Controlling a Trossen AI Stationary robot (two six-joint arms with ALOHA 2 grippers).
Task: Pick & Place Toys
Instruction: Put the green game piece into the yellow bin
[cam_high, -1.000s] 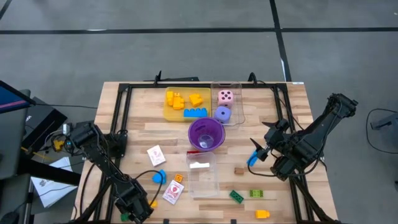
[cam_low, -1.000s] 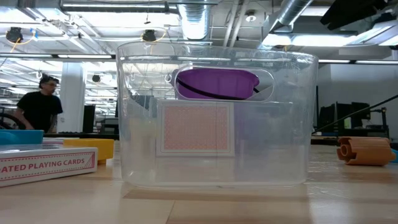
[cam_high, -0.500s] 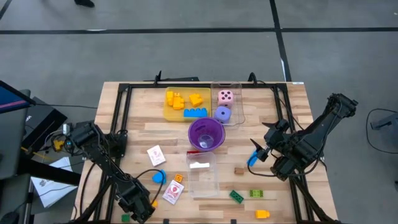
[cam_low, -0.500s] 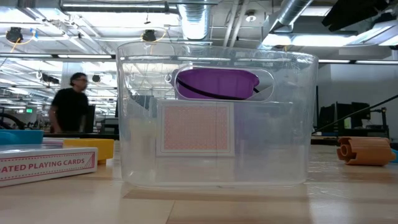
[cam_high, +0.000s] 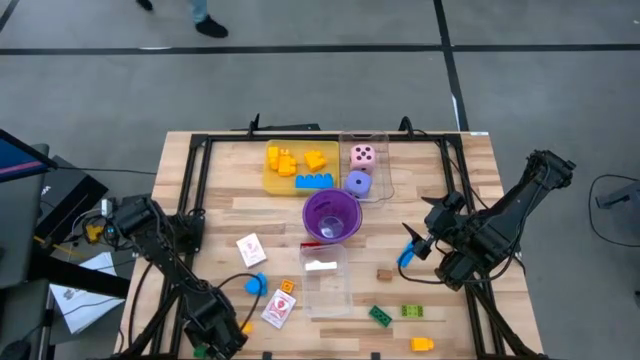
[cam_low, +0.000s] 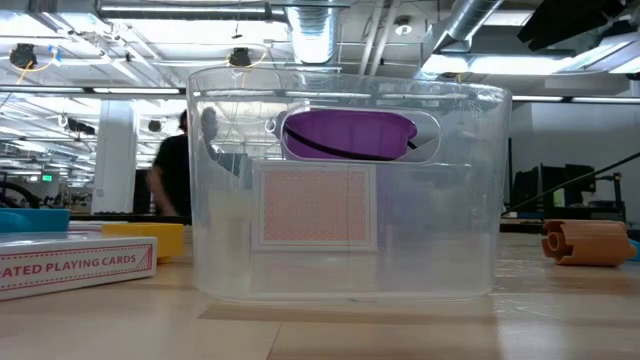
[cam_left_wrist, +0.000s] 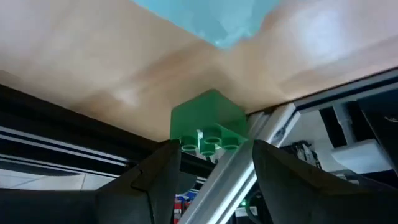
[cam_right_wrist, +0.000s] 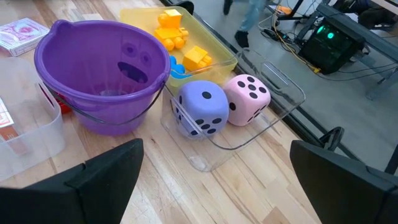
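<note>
My left gripper (cam_left_wrist: 211, 163) sits at the near-left corner of the table, its fingers (cam_left_wrist: 158, 180) closed on a green brick (cam_left_wrist: 208, 127), studs toward the wrist, at the table's near edge over the black frame rail. My right gripper (cam_right_wrist: 211, 186) waits over the right side of the table with its fingers spread wide and empty, facing the purple cup (cam_right_wrist: 102, 74).

Sorted so far, as I judge it: the far yellow tray (cam_high: 272, 178) holds yellow and orange bricks (cam_high: 281, 160) and a blue brick (cam_high: 314, 181); the far clear tray (cam_high: 383, 185) holds the pink die (cam_high: 363, 155) and the purple die (cam_high: 358, 183); the clear bin (cam_high: 326, 290) in the middle holds one card (cam_high: 320, 265) pack.

Left on the table, near to far: an orange brick (cam_high: 422, 344), a dark green brick (cam_high: 380, 316) and a light green brick (cam_high: 412, 311) at the near right; a card pack (cam_high: 278, 310), a small orange piece (cam_high: 288, 286) and a blue piece (cam_high: 255, 284) at the near left; a brown piece (cam_high: 384, 274) right of the bin; another card pack (cam_high: 250, 248) farther left. The task looks about half done, with the brick in my left fingers not yet placed.

Against the earlier frames, both arms and every toy lie as they did. Only a person (cam_low: 175, 175) in the room beyond the table has walked on, showing just left of the bin in the low view.
</note>
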